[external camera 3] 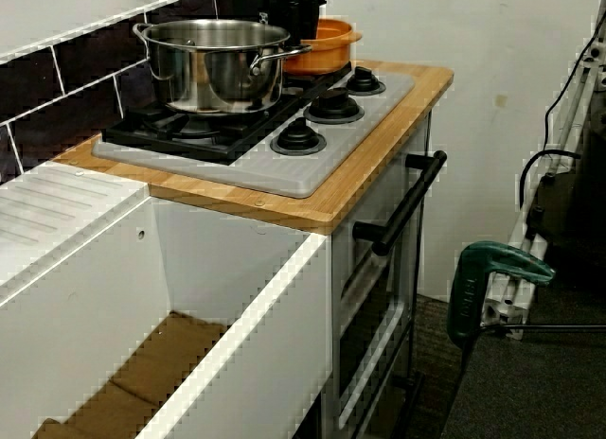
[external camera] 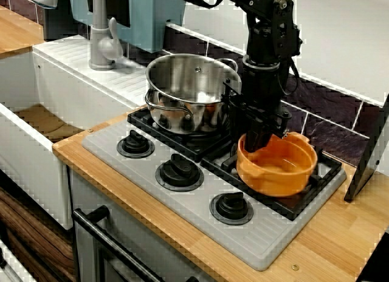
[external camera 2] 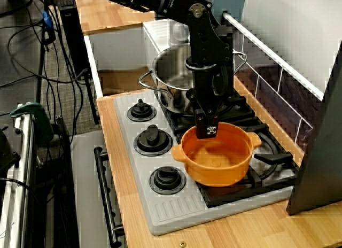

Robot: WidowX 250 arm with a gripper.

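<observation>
- The gripper (external camera: 258, 137) points straight down with its fingertips at the rim of the orange pot (external camera: 281, 172). Whether they pinch the rim, I cannot tell.
- The orange pot sits on the stove grate (external camera: 316, 194) directly under the gripper, with its bowl spreading out to one side of it.
- The steel pot (external camera: 182, 90) stands just beside the gripper on the opposite side.
- There is one orange pot, one steel pot and three knobs (external camera: 179, 171), the knobs in front of the gripper.
- The orange pot is upright with its mouth up. The line through its two handles (external camera 2: 179, 152) runs slantwise from the knob side toward the tiled wall.
</observation>
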